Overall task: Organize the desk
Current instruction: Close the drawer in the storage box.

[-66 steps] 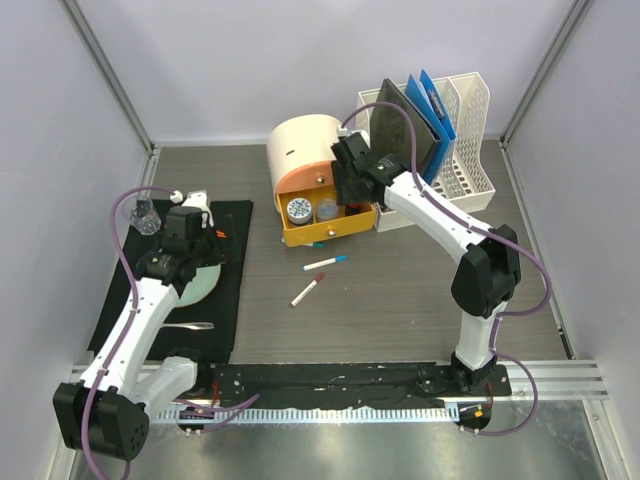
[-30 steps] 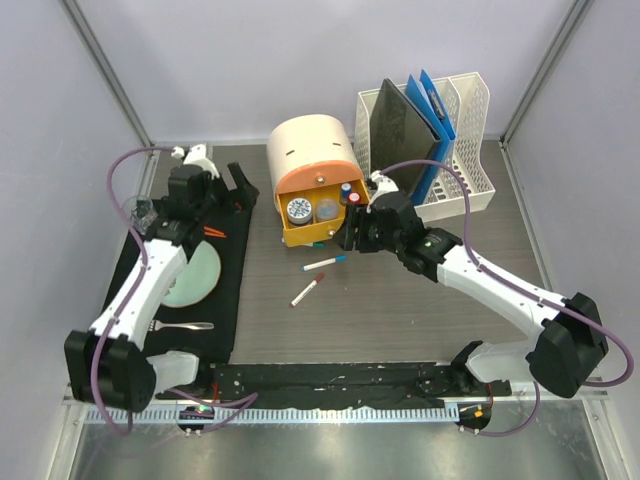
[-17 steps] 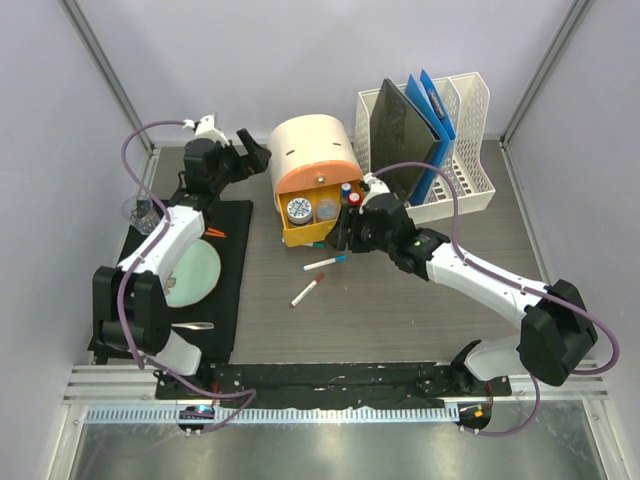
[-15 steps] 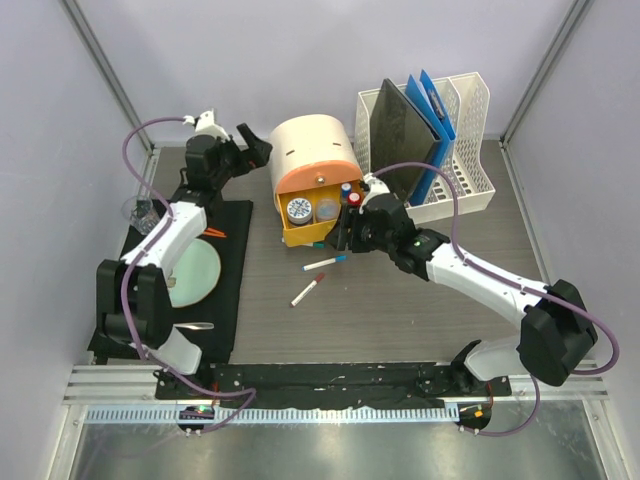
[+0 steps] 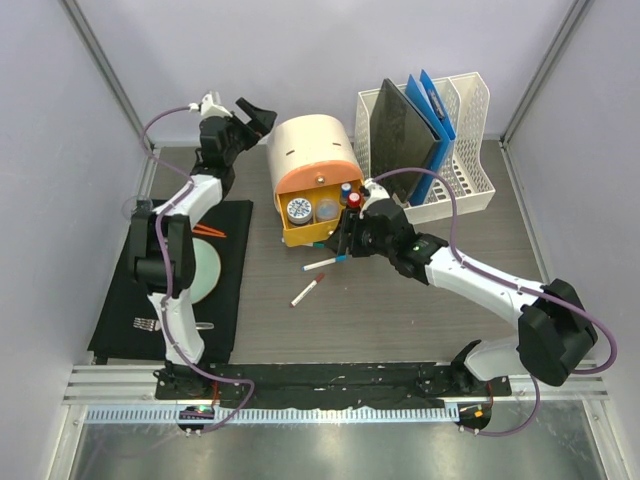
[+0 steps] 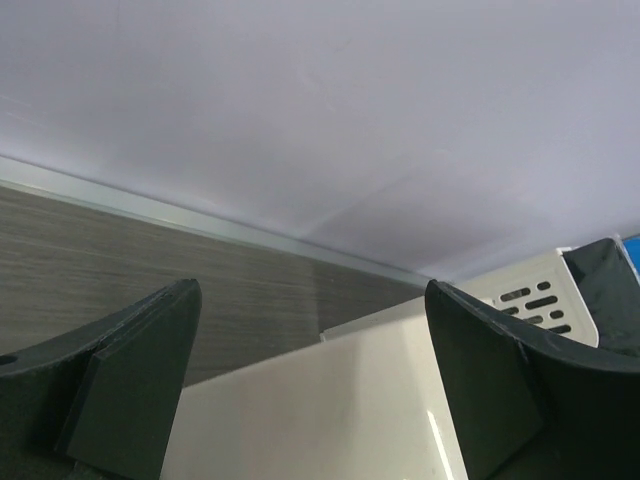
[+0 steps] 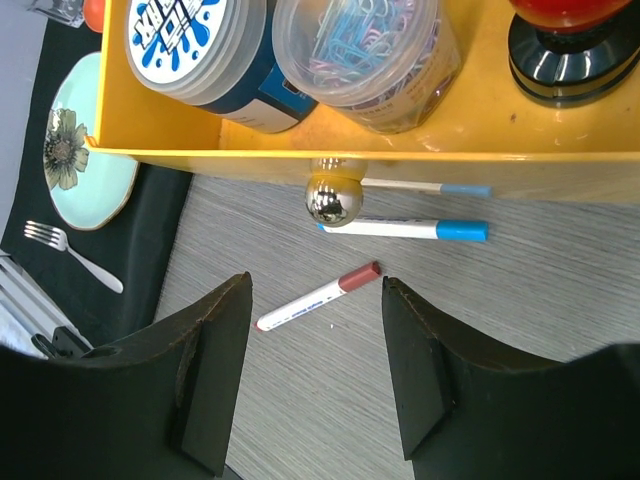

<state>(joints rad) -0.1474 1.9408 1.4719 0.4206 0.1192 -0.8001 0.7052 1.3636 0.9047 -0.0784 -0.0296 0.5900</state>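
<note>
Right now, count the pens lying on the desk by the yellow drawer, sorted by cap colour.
Blue-capped pen: 1
Green-capped pen: 1, tight against the yellow drawer
Red-capped pen: 1
Total: 3

The desk (image 5: pixel 400 310) is a large rectangular top of dark grey-brown wood-grain laminate. It lies flat and level and is framed by metal rails along its edges. The grain runs from side to side. Its near middle and right stretch is bare. A black mat (image 5: pixel 225 320) covers the left part, and a red-capped pen (image 5: pixel 307 291) and a blue-capped pen (image 5: pixel 325 262) lie loose near the centre.
</note>
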